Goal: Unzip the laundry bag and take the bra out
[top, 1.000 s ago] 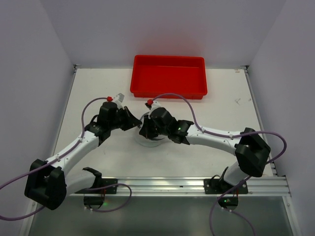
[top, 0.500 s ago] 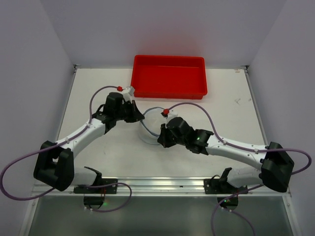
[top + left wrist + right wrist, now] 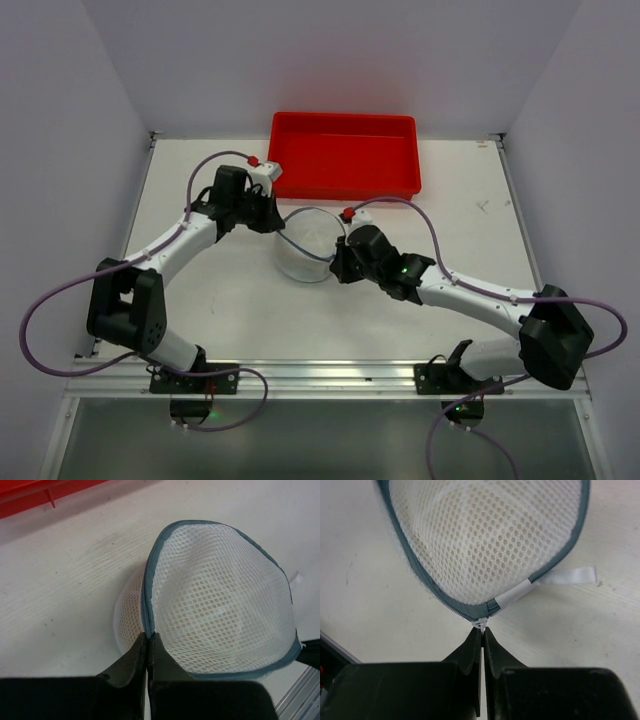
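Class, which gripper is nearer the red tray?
Left. The left gripper, shut on the laundry bag, sits beside the near-left corner of the red tray; the right gripper, holding the zipper pull, is farther.

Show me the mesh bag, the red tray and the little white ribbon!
mesh bag (image 3: 220, 605): left wrist view, mesh dome middle.
red tray (image 3: 343, 150): top external view, bare floor.
white ribbon (image 3: 570, 575): right wrist view, flat strip.

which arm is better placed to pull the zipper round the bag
Right. The right gripper is shut on the white zipper pull of the laundry bag; the left gripper only pinches the bag's zipper rim on the opposite side, bracing it.
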